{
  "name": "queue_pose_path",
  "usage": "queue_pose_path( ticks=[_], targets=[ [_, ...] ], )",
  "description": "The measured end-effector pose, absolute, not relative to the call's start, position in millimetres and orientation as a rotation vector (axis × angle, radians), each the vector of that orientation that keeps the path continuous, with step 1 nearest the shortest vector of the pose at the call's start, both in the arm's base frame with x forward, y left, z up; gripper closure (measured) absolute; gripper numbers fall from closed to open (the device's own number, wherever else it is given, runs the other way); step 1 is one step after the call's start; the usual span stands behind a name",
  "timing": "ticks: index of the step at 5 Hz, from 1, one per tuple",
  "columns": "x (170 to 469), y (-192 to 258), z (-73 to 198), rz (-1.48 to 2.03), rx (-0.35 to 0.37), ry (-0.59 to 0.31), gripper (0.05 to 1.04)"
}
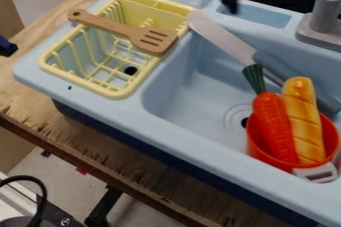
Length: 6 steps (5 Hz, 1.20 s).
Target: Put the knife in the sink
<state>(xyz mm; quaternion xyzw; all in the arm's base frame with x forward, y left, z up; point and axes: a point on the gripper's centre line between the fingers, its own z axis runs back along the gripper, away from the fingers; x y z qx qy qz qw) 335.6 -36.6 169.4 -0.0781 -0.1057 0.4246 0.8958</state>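
Wooden counter [100, 134], pale-blue toy sink [186, 144] | knife [223, 37] slanting across the basin, tip up by the yellow rack [101, 90], handle partly behind bread [303, 116] | gripper [230, 3] over the back edge, open or closed, can't tell!

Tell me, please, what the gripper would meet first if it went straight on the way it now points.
Pointing down, the gripper would likely meet the shallow blue recess first, though depth is hard to judge.
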Motion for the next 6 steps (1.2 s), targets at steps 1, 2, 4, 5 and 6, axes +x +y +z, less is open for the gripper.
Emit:
queue_pose_path(
  ticks=[1, 2, 4, 5, 6],
  targets=[
    [335, -2, 178, 0.763, -0.125, -0.262, 0.093],
    [327, 31, 190, 0.645, -0.075, -0.298, 0.093],
    [322, 86, 188, 0.574, -0.036, -0.337, 0.093],
    [329, 92, 181, 0.576, -0.023, -0.35, 0.093],
    [347, 112, 174, 0.679, 0.034, -0.418, 0.092]
  ],
)
